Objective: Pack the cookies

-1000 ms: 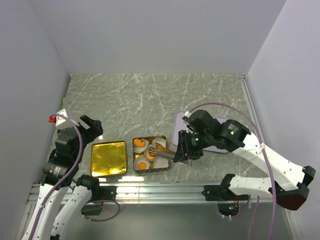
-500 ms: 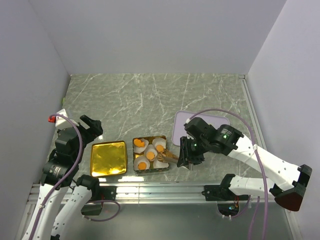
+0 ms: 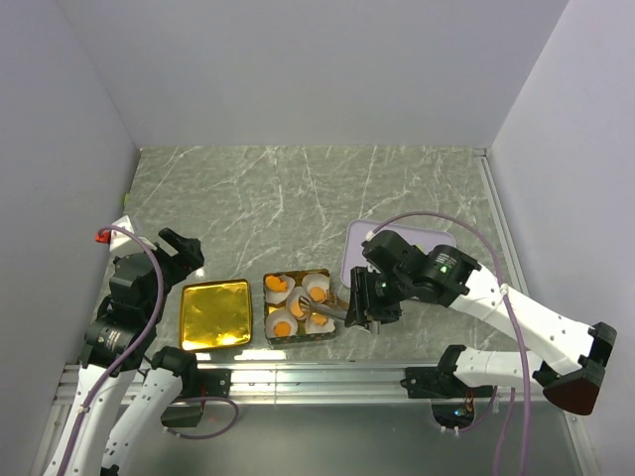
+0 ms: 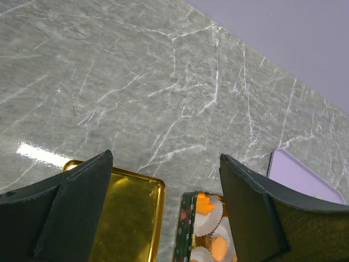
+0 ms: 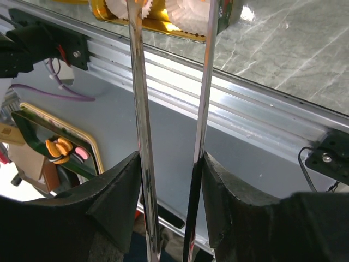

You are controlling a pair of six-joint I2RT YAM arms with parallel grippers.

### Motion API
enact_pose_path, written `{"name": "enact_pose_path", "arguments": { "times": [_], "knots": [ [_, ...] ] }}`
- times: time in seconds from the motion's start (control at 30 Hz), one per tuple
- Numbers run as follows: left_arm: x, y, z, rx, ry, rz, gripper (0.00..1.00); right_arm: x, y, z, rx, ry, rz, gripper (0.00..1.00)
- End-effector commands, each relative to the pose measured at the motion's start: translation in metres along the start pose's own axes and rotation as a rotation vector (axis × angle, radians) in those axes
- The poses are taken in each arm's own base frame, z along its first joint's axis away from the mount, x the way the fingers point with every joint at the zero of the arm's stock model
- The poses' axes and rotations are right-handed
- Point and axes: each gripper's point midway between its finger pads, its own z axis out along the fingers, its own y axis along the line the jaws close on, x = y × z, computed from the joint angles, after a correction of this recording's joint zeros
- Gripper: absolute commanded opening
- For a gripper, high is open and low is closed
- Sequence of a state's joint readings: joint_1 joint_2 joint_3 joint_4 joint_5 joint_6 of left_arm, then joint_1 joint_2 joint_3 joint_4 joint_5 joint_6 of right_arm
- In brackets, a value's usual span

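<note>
Grey-green marble table [image 3: 298,188] fills the top view. On its near part stands a small rectangular tin [image 3: 298,340] with white paper cups [image 3: 298,297] inside. The cookies [image 3: 283,326] lie in these cups, and five orange ones can be seen. Just left of the tin lies a golden lid [image 3: 215,313], flat and apart from it. The right gripper [image 3: 359,309] is just right of the tin and clamps metal tongs [image 3: 327,315], whose tips reach over the cups to the tin's middle. Behind the right arm lies a lilac tray [image 3: 354,253]. The left gripper [image 3: 184,250] hovers left of the lid, touching nothing.

From the left wrist, the two dark fingers [image 4: 71,207] stand wide apart with nothing between them. Below them are the golden lid, the tin's green patterned wall [image 4: 184,232] and two cookies in cups. The print on the wall is too small to read.

From the right wrist, the two shiny arms of the tongs [image 5: 136,82] run up between the black fingers [image 5: 117,191], which press on them from both sides. Their tips are out of the picture at the top. The paper cups [image 5: 188,13] show at the upper edge, above an aluminium rail [image 5: 245,117].
</note>
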State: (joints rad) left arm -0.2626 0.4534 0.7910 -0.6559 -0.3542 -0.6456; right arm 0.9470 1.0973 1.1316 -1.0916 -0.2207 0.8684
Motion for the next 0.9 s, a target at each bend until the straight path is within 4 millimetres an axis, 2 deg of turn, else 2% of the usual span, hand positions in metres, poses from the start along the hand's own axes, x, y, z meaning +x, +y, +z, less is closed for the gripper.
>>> {"name": "enact_pose_path", "arguments": {
  "times": [0.0,0.23,0.37,0.53,0.57,0.6,0.63,0.67,0.7,0.73,0.77,0.83,0.87],
  "knots": [
    [-0.008,-0.004,-0.002,0.014,-0.028,-0.015,0.85,-0.009,0.009,-0.023,-0.011,-0.063,-0.029,0.53],
    [-0.008,-0.004,-0.002,0.018,-0.026,-0.011,0.85,-0.016,0.021,-0.056,-0.022,-0.102,-0.056,0.54],
    [-0.009,-0.005,-0.003,0.027,-0.03,-0.008,0.85,-0.037,0.042,-0.074,-0.042,-0.161,-0.088,0.53],
    [-0.008,-0.006,-0.002,0.027,-0.028,-0.007,0.85,-0.069,0.059,-0.071,-0.008,-0.198,-0.152,0.53],
    [-0.008,-0.006,-0.002,0.028,-0.026,-0.008,0.85,-0.08,0.068,-0.07,-0.005,-0.211,-0.16,0.53],
    [-0.008,-0.005,-0.002,0.027,-0.027,-0.007,0.85,-0.092,0.067,-0.07,0.01,-0.23,-0.17,0.54],
    [-0.008,-0.005,-0.002,0.026,-0.029,-0.009,0.85,-0.104,0.076,-0.079,-0.008,-0.265,-0.178,0.54],
    [-0.009,-0.005,-0.002,0.021,-0.029,-0.011,0.86,-0.139,0.081,-0.071,0.012,-0.29,-0.162,0.54],
    [-0.009,-0.005,-0.002,0.021,-0.029,-0.011,0.86,-0.139,0.081,-0.071,0.012,-0.29,-0.162,0.54],
    [-0.008,-0.004,-0.001,0.017,-0.029,-0.011,0.85,-0.16,0.076,-0.073,0.016,-0.32,-0.134,0.54],
    [-0.008,-0.004,-0.001,0.016,-0.027,-0.01,0.86,-0.176,0.082,-0.07,-0.002,-0.327,-0.124,0.54],
    [-0.008,-0.002,0.0,0.005,-0.026,-0.011,0.85,-0.207,0.079,-0.068,-0.013,-0.357,-0.084,0.54],
    [-0.007,-0.001,0.001,-0.005,-0.022,-0.013,0.84,-0.221,0.086,-0.075,-0.047,-0.383,-0.085,0.53]
  ]
}}
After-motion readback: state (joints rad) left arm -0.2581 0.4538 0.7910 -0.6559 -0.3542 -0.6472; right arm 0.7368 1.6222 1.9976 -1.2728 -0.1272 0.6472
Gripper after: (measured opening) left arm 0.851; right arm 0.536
